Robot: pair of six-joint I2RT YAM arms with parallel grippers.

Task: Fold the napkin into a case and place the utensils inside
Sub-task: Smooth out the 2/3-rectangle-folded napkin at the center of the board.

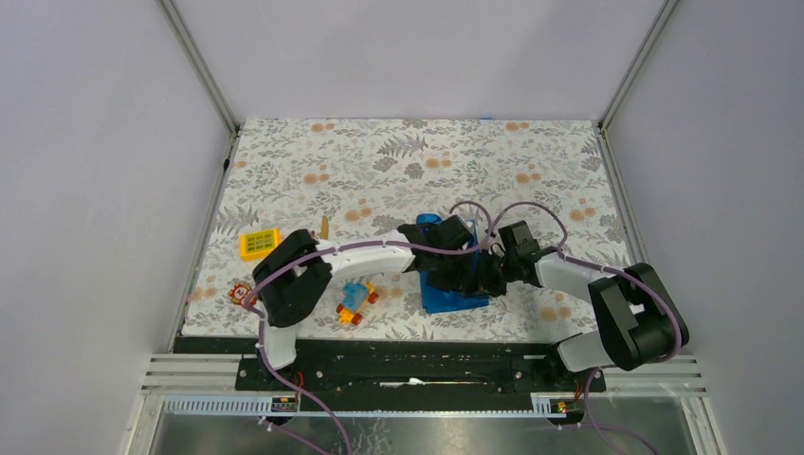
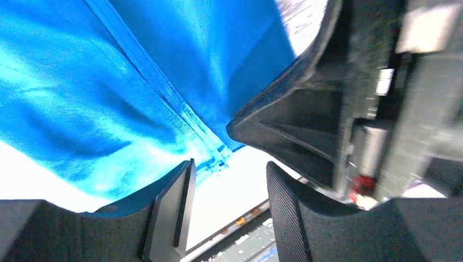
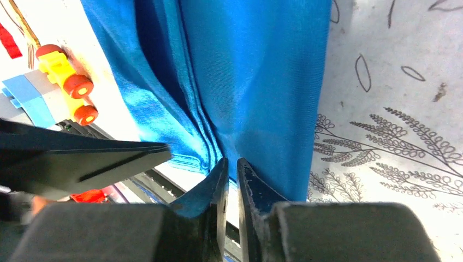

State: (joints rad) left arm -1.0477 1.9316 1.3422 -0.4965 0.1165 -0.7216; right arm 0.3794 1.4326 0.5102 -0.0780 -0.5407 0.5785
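Two grippers at napkin [image 3: 256,82]: right gripper [image 3: 232,162] slightly open over folded hem; left gripper [image 2: 229,169] spread, gripping nothing. Close right pinch firm, layers aligned; left takes free edge squarely.

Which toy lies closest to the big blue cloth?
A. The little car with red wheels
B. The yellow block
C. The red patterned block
A: the toy car sits just left of the napkin, while the yellow block and the red patterned block lie farther off to the left.
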